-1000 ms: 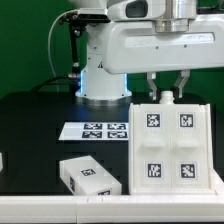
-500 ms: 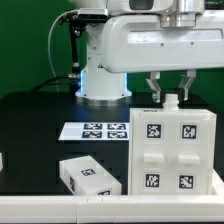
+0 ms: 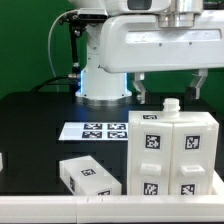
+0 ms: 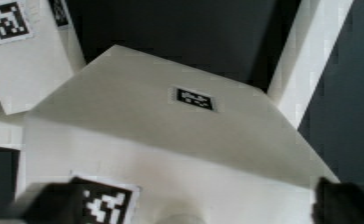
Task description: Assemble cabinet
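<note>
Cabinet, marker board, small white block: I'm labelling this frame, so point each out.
cabinet (image 3: 172, 158), exterior view, middle of its tagged front face.
marker board (image 3: 95, 130), exterior view, middle of the flat sheet.
small white block (image 3: 90, 176), exterior view, its tagged top face.

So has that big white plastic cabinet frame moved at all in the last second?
Yes. The large white plastic cabinet has shifted lower in the exterior view, judged against the thin flat white marker board, which stayed put.
</note>
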You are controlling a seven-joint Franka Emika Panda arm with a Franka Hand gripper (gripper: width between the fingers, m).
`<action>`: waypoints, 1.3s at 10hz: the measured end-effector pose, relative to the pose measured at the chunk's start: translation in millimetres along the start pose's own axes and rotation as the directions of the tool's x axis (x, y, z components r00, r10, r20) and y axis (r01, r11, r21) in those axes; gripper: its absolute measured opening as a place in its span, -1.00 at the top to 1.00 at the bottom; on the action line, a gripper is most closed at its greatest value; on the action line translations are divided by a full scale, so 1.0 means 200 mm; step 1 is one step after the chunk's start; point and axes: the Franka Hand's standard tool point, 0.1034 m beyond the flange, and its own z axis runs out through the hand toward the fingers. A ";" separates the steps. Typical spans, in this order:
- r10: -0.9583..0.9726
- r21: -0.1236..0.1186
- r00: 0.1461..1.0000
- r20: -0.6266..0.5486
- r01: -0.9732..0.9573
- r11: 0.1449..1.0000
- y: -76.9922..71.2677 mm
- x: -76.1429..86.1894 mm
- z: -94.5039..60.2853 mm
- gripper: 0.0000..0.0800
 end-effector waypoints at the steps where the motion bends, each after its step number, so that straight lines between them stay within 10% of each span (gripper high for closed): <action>1: 0.000 0.000 1.000 0.000 0.000 1.000 0.00 0.00 0.00 -0.86; 5: -0.159 0.006 0.987 -0.018 0.159 0.987 0.17 -0.10 -0.09 -1.00; 7: -0.157 -0.027 0.987 -0.018 0.156 0.987 0.45 -0.16 0.03 -0.99; 13: -0.175 -0.019 0.984 0.020 0.176 0.984 0.53 -0.23 0.14 -0.99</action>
